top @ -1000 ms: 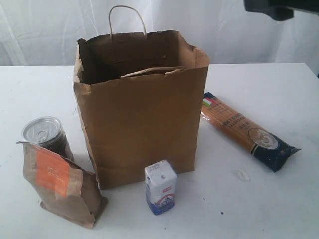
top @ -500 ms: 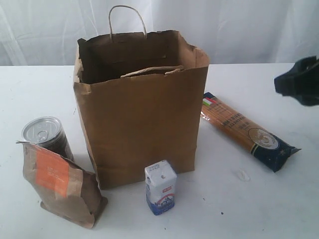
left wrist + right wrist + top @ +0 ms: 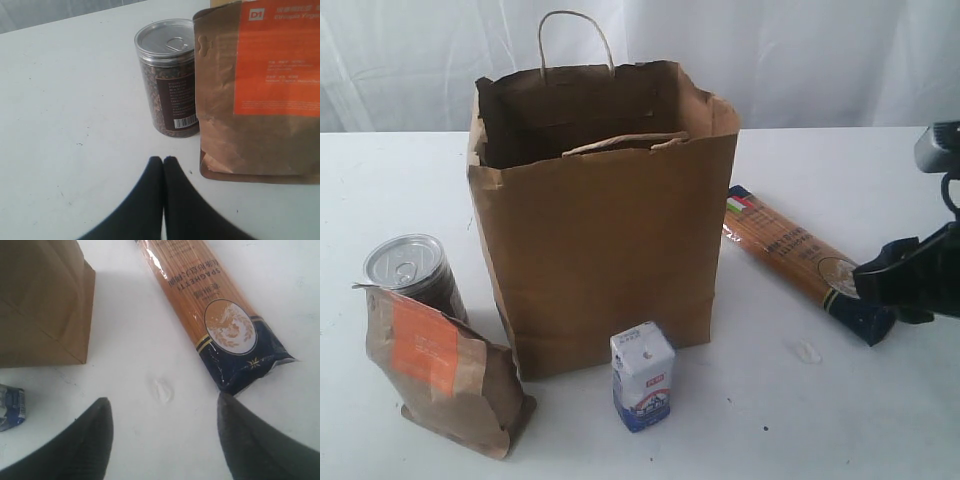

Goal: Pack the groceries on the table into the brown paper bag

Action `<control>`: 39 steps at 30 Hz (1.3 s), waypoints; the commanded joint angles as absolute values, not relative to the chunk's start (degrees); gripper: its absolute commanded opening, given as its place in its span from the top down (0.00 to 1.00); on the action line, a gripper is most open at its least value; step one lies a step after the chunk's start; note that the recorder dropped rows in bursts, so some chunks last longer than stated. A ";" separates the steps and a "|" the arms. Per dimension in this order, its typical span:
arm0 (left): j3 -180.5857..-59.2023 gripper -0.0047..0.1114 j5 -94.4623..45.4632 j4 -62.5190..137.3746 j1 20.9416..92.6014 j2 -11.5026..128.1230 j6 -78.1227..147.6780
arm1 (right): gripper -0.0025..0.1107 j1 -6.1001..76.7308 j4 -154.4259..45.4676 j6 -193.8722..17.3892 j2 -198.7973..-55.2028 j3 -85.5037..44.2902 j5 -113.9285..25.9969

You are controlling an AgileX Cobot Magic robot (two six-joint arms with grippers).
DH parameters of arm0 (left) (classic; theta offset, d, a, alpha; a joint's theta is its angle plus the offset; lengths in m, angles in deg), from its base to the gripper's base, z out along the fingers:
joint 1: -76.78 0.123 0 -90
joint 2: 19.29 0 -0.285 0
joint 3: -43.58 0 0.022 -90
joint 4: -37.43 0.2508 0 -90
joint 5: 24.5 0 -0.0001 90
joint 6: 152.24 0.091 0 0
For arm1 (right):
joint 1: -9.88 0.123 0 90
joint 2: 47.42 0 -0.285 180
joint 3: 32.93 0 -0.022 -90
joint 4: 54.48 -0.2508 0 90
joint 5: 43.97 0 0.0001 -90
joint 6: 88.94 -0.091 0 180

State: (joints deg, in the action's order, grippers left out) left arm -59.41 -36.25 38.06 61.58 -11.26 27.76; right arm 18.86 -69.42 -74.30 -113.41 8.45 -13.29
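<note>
The brown paper bag stands open and upright mid-table. Left of it are the silver-topped can and, in front of that, the kraft pouch with an orange label. A small white-blue carton stands before the bag. The spaghetti packet lies flat to the bag's right. My right gripper hangs open well above the table, short of the packet's dark end, nothing between its fingers. My left gripper is shut and empty, low over the table near the can and pouch.
A white curtain hangs behind the table. A small clear smear marks the tabletop between my right fingers. The bag's corner and the carton's edge show in the right wrist view.
My right arm has come down from the upper right toward the dark end of the spaghetti packet. The groceries, the bag and the left gripper have not moved.
</note>
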 commanded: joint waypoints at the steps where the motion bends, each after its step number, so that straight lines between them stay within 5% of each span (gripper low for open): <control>1: -59.20 0.96 -36.16 37.89 61.82 -11.50 27.76 | 0.48 18.33 -69.56 -73.77 -113.78 9.81 -16.53; 9: -59.20 0.96 -36.16 37.89 61.82 -11.50 27.76 | 0.47 18.55 -69.47 -69.17 -116.52 11.10 -19.92; 14: -59.20 0.96 -36.16 37.89 61.82 -11.50 27.76 | 0.39 23.08 -69.47 -65.70 -123.78 11.10 -21.52; 25: -59.20 0.96 -36.16 37.89 61.82 -11.50 27.76 | 0.39 24.76 -69.49 -63.22 -141.88 11.10 -32.31; 39: -59.20 0.96 -36.16 37.89 61.82 -11.50 27.76 | 0.45 24.85 -70.48 -67.04 -145.94 11.10 -33.77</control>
State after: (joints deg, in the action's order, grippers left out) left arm -59.41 -36.25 38.06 61.58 -11.26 27.76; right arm 24.74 -70.26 -66.85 -145.33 10.73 -32.90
